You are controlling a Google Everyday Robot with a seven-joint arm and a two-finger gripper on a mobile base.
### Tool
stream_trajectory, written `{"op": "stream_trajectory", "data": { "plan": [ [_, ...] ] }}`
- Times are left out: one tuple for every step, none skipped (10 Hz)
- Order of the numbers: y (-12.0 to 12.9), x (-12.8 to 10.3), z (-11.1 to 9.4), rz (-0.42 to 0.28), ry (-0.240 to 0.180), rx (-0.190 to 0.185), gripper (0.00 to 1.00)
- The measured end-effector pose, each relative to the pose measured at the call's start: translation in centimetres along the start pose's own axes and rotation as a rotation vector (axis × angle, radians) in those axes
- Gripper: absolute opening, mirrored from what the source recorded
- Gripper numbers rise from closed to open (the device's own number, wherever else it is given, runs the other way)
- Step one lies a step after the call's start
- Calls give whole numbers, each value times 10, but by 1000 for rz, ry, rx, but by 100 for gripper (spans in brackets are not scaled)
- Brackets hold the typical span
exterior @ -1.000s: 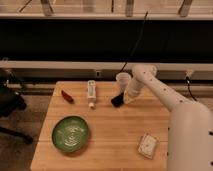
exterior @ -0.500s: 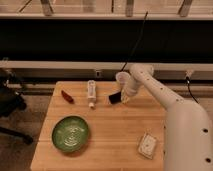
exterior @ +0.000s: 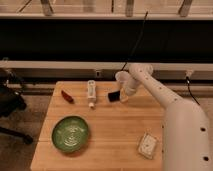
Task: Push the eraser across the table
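The eraser (exterior: 114,96) is a small black block lying on the far middle part of the bamboo table (exterior: 115,130). My gripper (exterior: 124,98) is low over the table, right against the eraser's right side. The white arm reaches to it from the lower right, passing in front of a white cup (exterior: 120,78). Whether the gripper touches the eraser I cannot tell for sure.
A white remote-like device (exterior: 91,93) lies just left of the eraser, and a small red item (exterior: 67,96) lies further left. A green bowl (exterior: 71,133) sits front left, a small square packet (exterior: 148,145) front right. A dark chair (exterior: 10,105) stands left of the table.
The gripper and the eraser have shifted slightly left and away, toward the white remote-like device. Nothing else has moved.
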Motion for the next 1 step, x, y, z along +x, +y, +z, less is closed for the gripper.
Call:
{"op": "stream_trajectory", "data": {
  "plan": [
    [-5, -7, 2, -3, 1, 2, 0]
  ]
}}
